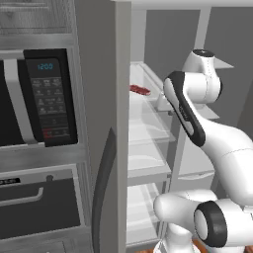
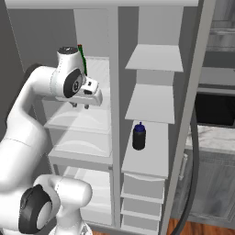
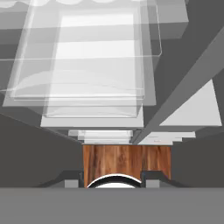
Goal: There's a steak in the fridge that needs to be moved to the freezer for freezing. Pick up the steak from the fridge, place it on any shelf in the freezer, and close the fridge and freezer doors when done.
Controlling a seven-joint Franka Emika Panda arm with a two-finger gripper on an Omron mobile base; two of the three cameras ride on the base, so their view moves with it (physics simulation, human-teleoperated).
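From the left: the black-faced built-in microwave (image 1: 39, 96) sits outside the tall pale-grey unit, then comes the open narrow door edge (image 1: 121, 123), then the wider glass-shelved fridge (image 1: 148, 143). On an upper clear shelf there lies the small flat dark-red steak (image 1: 140, 90), untouched, with my arm beside it. My gripper (image 2: 81, 106) hangs over the glass shelves, fingers pointing down, holding nothing; how wide the jaws stand I cannot tell.

I judge I am at the reach for the steak. Next I must bring the gripper over the slab, lower and close on it.

The left base view alone gives me the steak. The right base view adds the green glass bottle (image 2: 82, 59) behind my wrist, the freezer's opaque pale-grey shelf (image 2: 151, 103) and a dark jar (image 2: 139, 136). The hand view looks down through stacked glass to the wooden floor (image 3: 127, 162).
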